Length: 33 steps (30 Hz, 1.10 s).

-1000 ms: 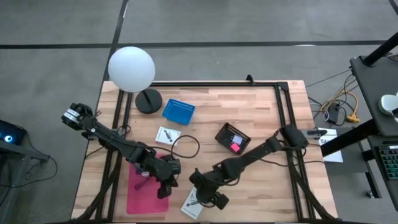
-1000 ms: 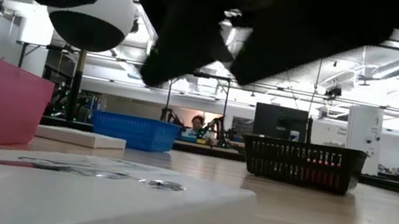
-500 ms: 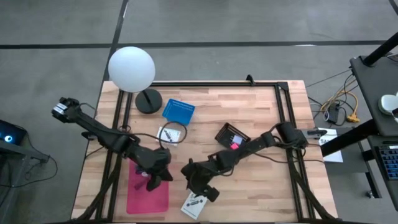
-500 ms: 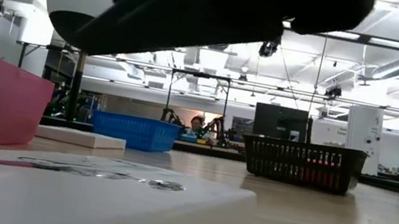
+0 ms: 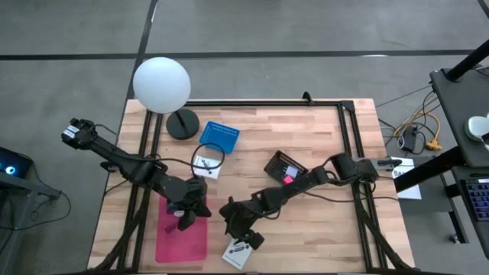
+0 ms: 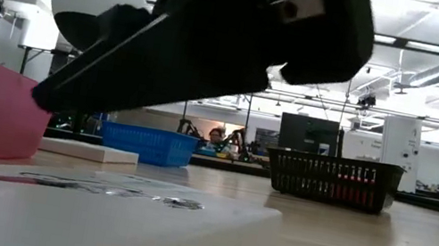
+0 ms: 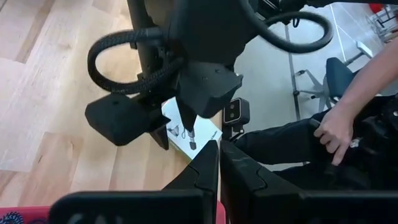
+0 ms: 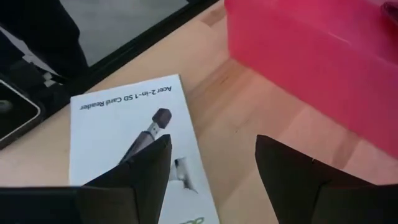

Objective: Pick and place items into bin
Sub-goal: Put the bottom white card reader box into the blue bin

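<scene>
A white card-reader box (image 5: 240,251) lies flat near the table's front edge, beside the pink bin (image 5: 182,238); its printed top shows in the lower left of the right wrist view (image 8: 134,140). My right gripper (image 5: 238,231) (image 8: 211,177) hovers open just above the box, slanting down, one finger over it and one over bare wood. In the low view the box (image 6: 95,210) lies clear below the dark gripper. My left gripper (image 5: 186,219) (image 7: 219,163) hangs shut and empty over the pink bin's far end. A second white box (image 5: 205,166) lies flat farther back.
A blue basket (image 5: 219,136) and a lamp with a white globe (image 5: 161,84) stand at the far left. A black basket (image 5: 285,168) holding something pink sits mid-table. A person's hand (image 7: 336,130) shows beyond the table's edge. Bare wood lies to the right.
My left gripper, still shut, has risen and drawn back toward the table's left over the pink bin. My right gripper, still open, has moved toward the table's left edge and sunk a little over the white box. The box has not moved.
</scene>
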### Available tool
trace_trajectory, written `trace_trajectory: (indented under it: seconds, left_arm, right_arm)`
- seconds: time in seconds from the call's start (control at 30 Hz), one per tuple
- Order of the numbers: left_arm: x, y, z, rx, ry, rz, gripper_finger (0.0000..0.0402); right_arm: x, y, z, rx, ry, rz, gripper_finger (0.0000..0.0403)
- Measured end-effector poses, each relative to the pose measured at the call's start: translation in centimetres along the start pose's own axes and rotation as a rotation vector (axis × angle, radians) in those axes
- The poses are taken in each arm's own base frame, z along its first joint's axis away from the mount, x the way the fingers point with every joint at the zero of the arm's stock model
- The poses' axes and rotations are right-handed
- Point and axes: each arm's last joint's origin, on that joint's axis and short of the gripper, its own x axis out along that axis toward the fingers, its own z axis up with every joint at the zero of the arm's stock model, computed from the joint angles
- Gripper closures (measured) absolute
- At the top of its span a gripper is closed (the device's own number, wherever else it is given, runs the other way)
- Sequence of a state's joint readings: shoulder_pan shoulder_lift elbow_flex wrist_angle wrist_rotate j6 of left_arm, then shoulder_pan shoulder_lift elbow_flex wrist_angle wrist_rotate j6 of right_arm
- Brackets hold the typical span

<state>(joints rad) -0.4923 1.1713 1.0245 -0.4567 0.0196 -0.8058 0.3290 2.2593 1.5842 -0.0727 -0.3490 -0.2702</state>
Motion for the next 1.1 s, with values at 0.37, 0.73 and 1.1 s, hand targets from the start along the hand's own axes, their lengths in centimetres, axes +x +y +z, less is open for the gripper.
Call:
trace_trajectory:
  seconds: [0.37,0.73,1.1]
  left_arm:
    - [0.1,0.0,0.0,0.000,0.002,0.001,0.0402]
    - [0.4,0.1,-0.1,0.000,0.011,0.008,0.0402]
    - [1.8,0.7,-0.6,0.005,0.052,0.049,0.0402]
  right_arm:
    - [0.2,-0.6,-0.2,-0.037,0.023,-0.009,0.0184]
    - [-2.5,-1.1,-1.6,0.335,0.242,0.033,0.0184]
    - [-8.1,5.2,1.7,0.402,0.293,-0.114,0.0187]
